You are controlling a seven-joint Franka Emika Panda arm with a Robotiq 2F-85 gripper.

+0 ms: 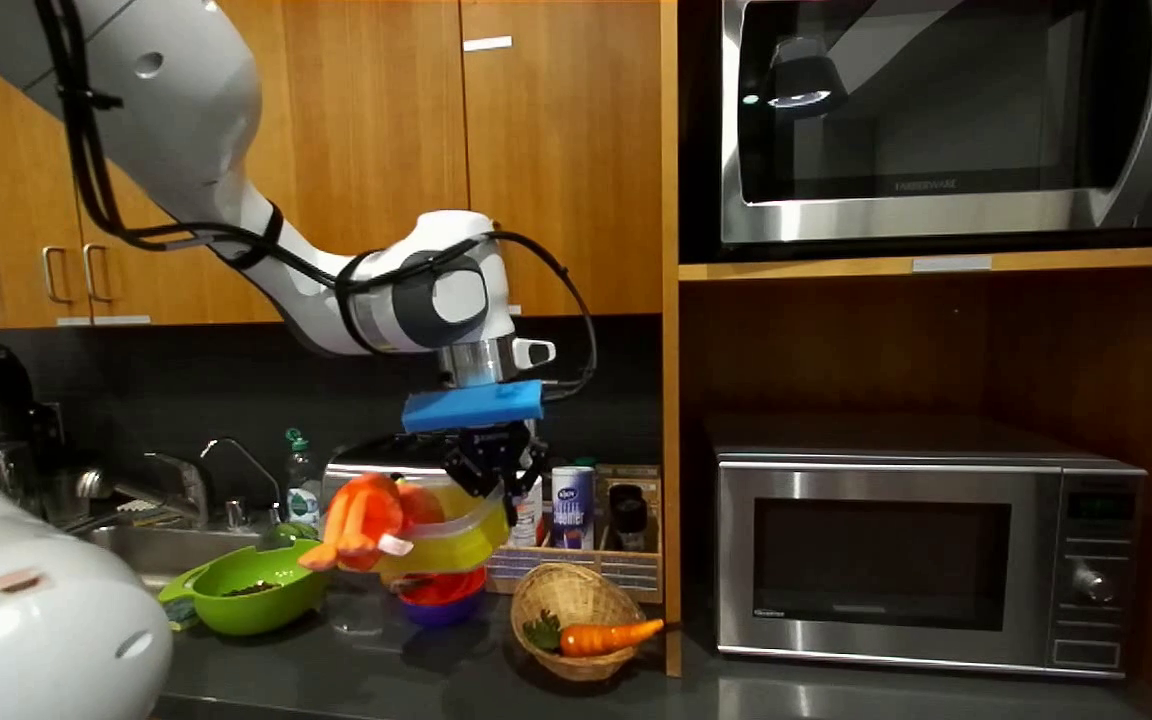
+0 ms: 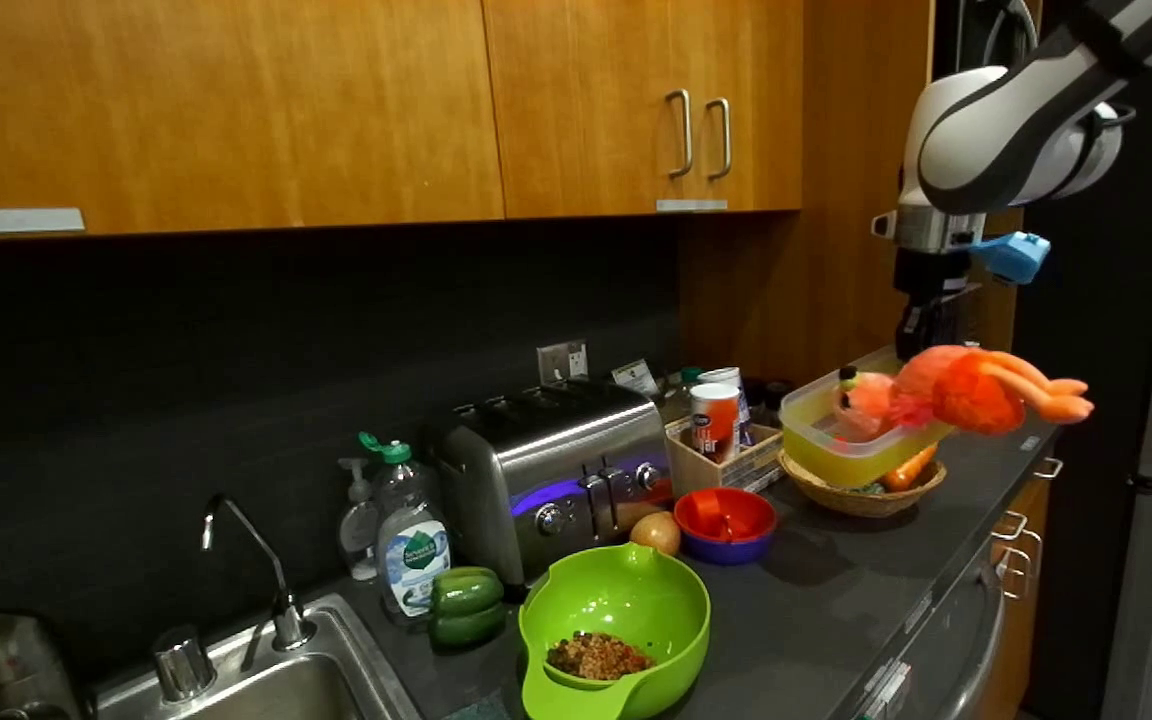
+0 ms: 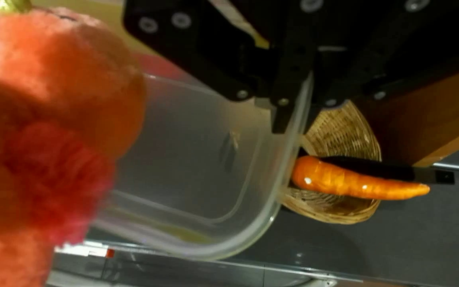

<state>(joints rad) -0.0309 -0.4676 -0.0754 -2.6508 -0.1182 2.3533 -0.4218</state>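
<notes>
Directly at the claw (image 3: 296,117), the jaws are clamped on the rim of the yellow plastic container (image 2: 821,460), held above the counter (image 3: 317,243). Partly inside the container, the orange plush toy (image 2: 976,390) projects its legs past the rim. Below the claw, the wicker basket (image 3: 341,215) supports the carrot (image 3: 357,181). Well apart from the claw stand the steel toaster (image 2: 516,460) and green bowl (image 2: 671,610).
</notes>
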